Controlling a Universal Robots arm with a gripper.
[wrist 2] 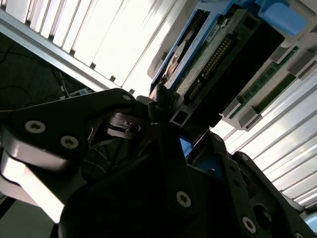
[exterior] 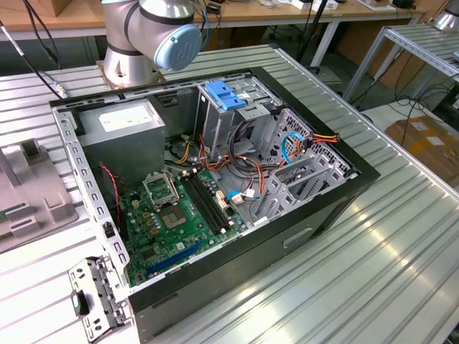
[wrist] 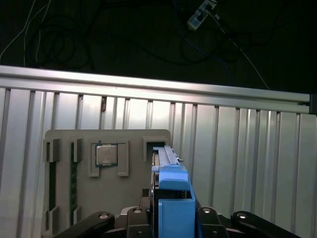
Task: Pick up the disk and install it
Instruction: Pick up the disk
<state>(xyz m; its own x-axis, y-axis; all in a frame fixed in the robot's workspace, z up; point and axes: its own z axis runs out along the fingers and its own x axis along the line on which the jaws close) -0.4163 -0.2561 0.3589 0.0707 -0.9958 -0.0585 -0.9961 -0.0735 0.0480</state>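
Observation:
The disk (wrist: 171, 188) is held in the air with a blue rail on it, above a grey fixture tray (wrist: 64, 139). In the second wrist view the disk (wrist 2: 208, 59) shows its connector end and a blue rail. My black gripper (wrist: 171, 218) straddles it, with the two fingers pressed against its flat sides. In the second wrist view the gripper (wrist 2: 190, 124) is shut on the disk, one fingertip (wrist 2: 162, 96) lying on the rail's edge. The open computer case (exterior: 337, 201) lies on the table, with a blue-latched drive cage (exterior: 226, 97) at its far end.
A processor chip (wrist: 105, 154) and a green memory stick (wrist: 73, 173) sit in the tray. The tray (exterior: 32, 201) lies at the exterior view's left. Inside the case are a grey power supply (exterior: 122, 129), the motherboard (exterior: 172, 215) and loose cables (exterior: 287, 150). The arm's base (exterior: 150, 36) stands behind the case.

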